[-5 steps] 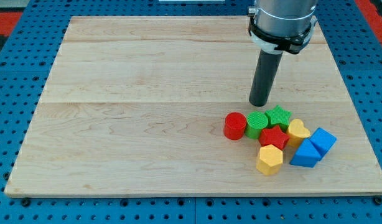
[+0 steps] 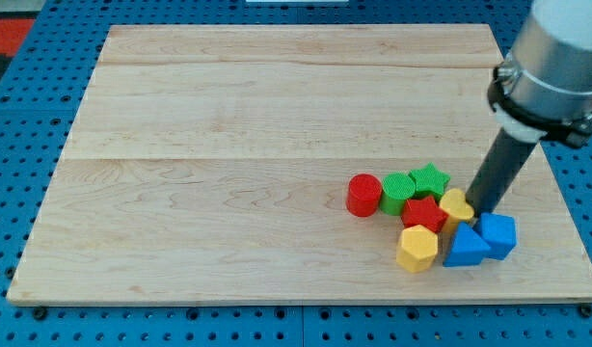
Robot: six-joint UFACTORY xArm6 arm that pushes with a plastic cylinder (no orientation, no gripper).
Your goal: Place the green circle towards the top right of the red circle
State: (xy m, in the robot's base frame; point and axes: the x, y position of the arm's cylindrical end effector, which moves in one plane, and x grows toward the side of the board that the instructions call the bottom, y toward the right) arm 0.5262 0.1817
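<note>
Eight blocks clustered lower right; green circle point(image 2: 397, 192) touches red circle point(image 2: 363, 195) on its right side. No jaws, nothing held: my tip point(image 2: 482, 209) sits beside yellow heart point(image 2: 458, 205). Circle probably light, rigid, slides easily; push its lower side.

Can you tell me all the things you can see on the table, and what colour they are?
red circle: 1, red, leftmost of the cluster near the view's bottom right
green circle: 1, green, right beside the red circle, on its right
green star: 1, green, right of the green circle, topmost in the cluster
red star: 1, red, below the two green blocks
yellow heart: 1, yellow, right of the red star
yellow hexagon: 1, yellow, lowest in the cluster
blue blocks: 2, blue, at the cluster's right end; one a triangle, one a cube
wooden board: 1, light wood, on a blue pegboard
my tip: 1, dark rod, between the yellow heart and the right blue block
</note>
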